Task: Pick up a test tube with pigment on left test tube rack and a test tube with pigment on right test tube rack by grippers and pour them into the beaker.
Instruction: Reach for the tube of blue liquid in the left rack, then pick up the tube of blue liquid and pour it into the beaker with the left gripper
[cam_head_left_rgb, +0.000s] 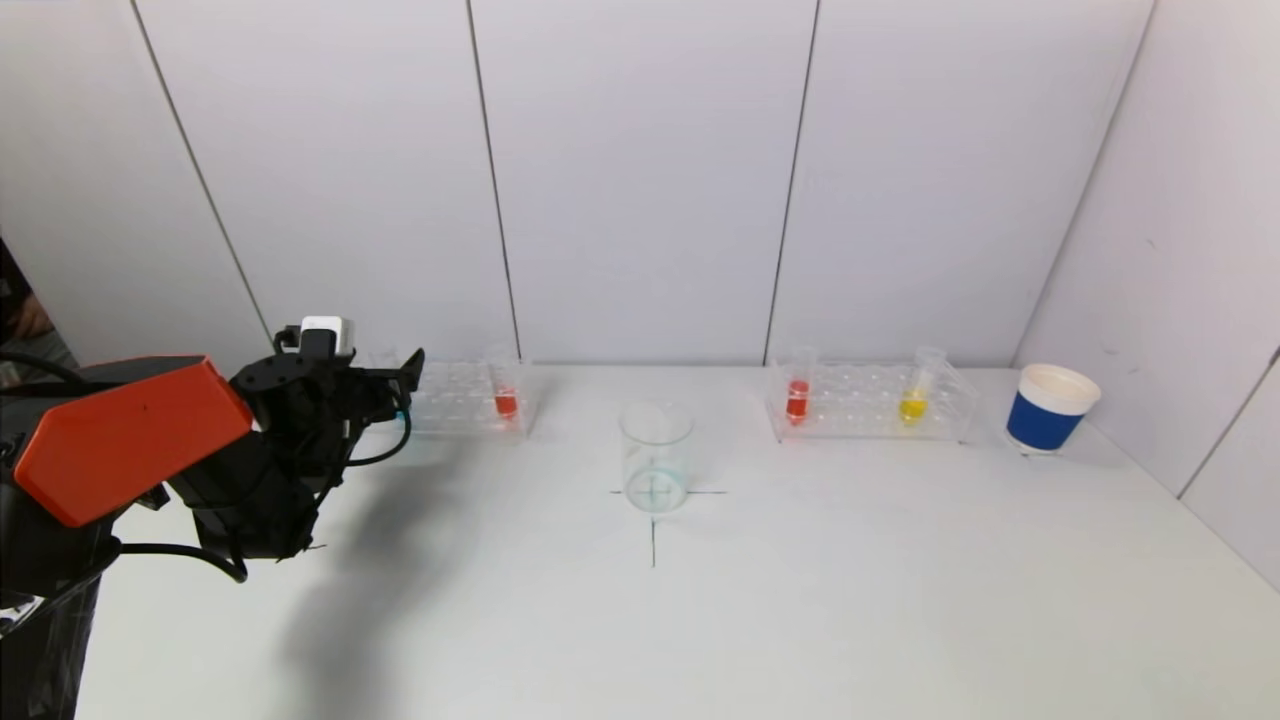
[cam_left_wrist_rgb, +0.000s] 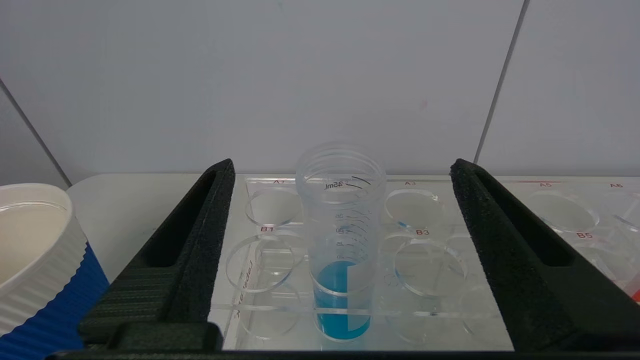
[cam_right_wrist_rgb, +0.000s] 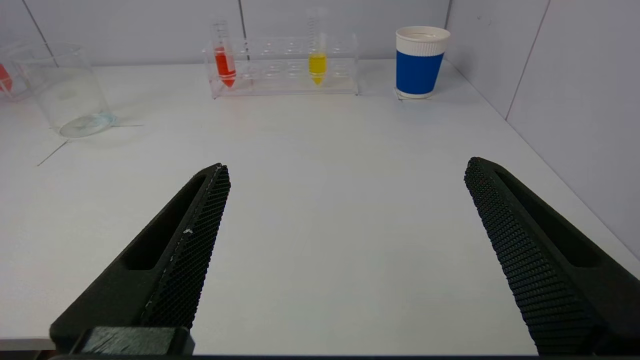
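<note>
Between the left gripper's (cam_left_wrist_rgb: 342, 170) wide-open jaws sits a clear graduated test tube (cam_left_wrist_rgb: 341, 240) with blue pigment pooled in its lower part, standing upright in the left test tube rack (cam_left_wrist_rgb: 260, 260), nothing touching it yet. I'd say the step is closing for the grab: keep the tube centred between the pads, hold still and close the jaws here so they land on the wall below the threaded rim and above the rack plate, squeeze gently, then lift straight up so it clears its hole without tipping the rack. From that blue tube outward: a red tube (cam_head_left_rgb: 506, 398) stands at the same rack's other end, the empty glass beaker (cam_head_left_rgb: 655, 456) further on toward mid-table on a pen cross, and a blue-and-white paper cup (cam_left_wrist_rgb: 35, 255) just off the rack's end. Right gripper (cam_right_wrist_rgb: 345, 170) hangs high over bare table, jaws spread wide, well short of the right test tube rack (cam_right_wrist_rgb: 285, 67) with its red tube and yellow tube (cam_right_wrist_rgb: 317, 62)
</note>
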